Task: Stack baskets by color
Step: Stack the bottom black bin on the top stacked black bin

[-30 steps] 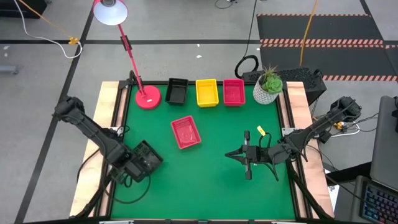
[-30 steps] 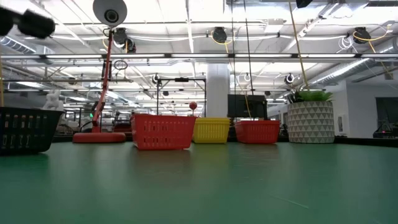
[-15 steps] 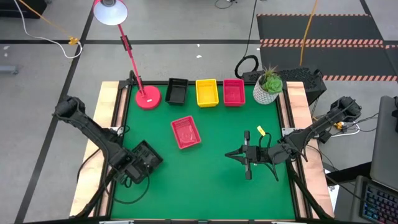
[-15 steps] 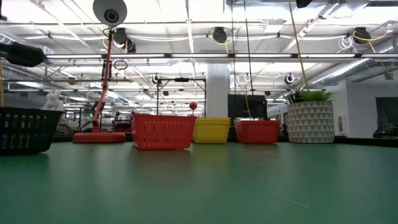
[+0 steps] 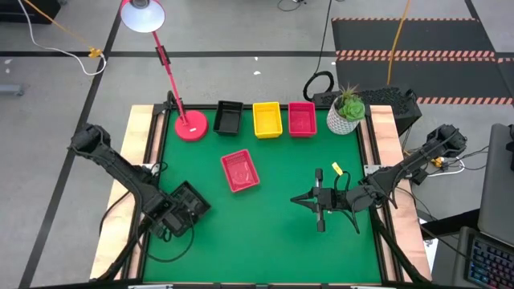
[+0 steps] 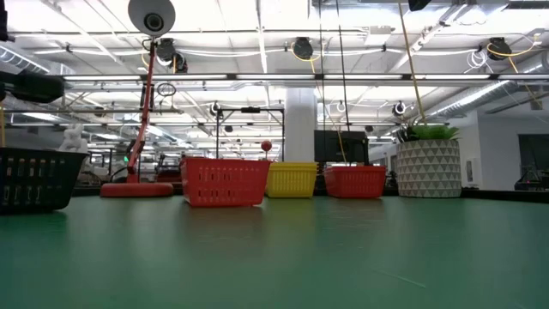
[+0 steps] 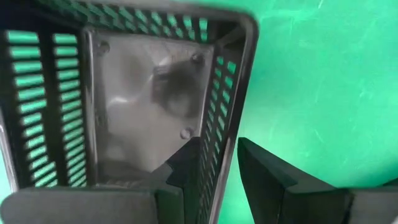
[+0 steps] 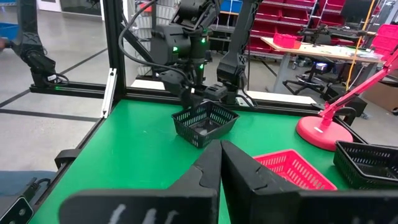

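Observation:
A black basket point(image 5: 193, 201) stands on its base on the green mat near the left edge, also seen in the low view point(image 6: 34, 178) and the right wrist view point(image 8: 205, 121). My left gripper point(image 7: 217, 144) points down over it, open. One finger point(image 7: 186, 168) is inside the basket and the other point(image 7: 267, 177) outside, either side of a side wall point(image 7: 219, 118). A loose red-pink basket point(image 5: 240, 171) sits mid-table. Black point(image 5: 228, 117), yellow point(image 5: 267, 119) and red-pink point(image 5: 302, 118) baskets line the far edge. My right gripper point(image 5: 295, 198) hovers level at the right, shut and empty. My left gripper straddles the black basket's side wall point(image 7: 214, 162) from above, one finger inside and one outside. Green mat shows between the wall and the outer finger. Whether the inner finger touches the wall, I cannot tell. The basket rests on the mat.
A red lamp base point(image 5: 191, 126) stands at the far left and a white plant pot point(image 5: 346, 112) at the far right corner. A small yellow tag is on my right arm's cable. Bare mat stretches across the near half of the table.
My left gripper has come down onto the black basket, most of the way in the first half second. The basket has stayed where it was.

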Tool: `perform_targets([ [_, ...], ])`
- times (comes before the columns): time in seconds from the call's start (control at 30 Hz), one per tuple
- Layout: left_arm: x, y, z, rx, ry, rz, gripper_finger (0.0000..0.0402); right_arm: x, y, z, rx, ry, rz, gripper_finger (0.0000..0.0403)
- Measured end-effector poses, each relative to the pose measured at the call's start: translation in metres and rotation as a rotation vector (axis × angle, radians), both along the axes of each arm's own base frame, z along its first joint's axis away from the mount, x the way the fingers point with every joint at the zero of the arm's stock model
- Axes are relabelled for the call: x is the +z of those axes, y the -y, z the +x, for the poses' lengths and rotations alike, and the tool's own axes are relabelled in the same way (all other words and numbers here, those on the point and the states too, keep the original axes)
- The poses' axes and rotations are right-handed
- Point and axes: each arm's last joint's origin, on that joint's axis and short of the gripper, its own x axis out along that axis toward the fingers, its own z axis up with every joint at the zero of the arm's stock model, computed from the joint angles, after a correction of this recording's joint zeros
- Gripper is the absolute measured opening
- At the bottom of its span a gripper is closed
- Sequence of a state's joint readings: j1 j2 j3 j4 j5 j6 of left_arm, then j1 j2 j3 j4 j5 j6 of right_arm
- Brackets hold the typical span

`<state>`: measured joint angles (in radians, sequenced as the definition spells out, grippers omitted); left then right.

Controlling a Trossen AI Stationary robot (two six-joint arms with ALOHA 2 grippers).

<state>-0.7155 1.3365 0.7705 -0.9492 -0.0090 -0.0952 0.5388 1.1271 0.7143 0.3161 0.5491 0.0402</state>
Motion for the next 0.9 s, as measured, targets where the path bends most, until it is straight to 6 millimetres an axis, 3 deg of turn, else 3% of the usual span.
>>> perform_targets([
  [0.9, -0.0002, 0.0005, 0.0016, 0.042, 0.024, 0.001, 0.0103, 0.0, 0.0, 0.0, 0.0, 0.0, 0.0, 0.0004],
])
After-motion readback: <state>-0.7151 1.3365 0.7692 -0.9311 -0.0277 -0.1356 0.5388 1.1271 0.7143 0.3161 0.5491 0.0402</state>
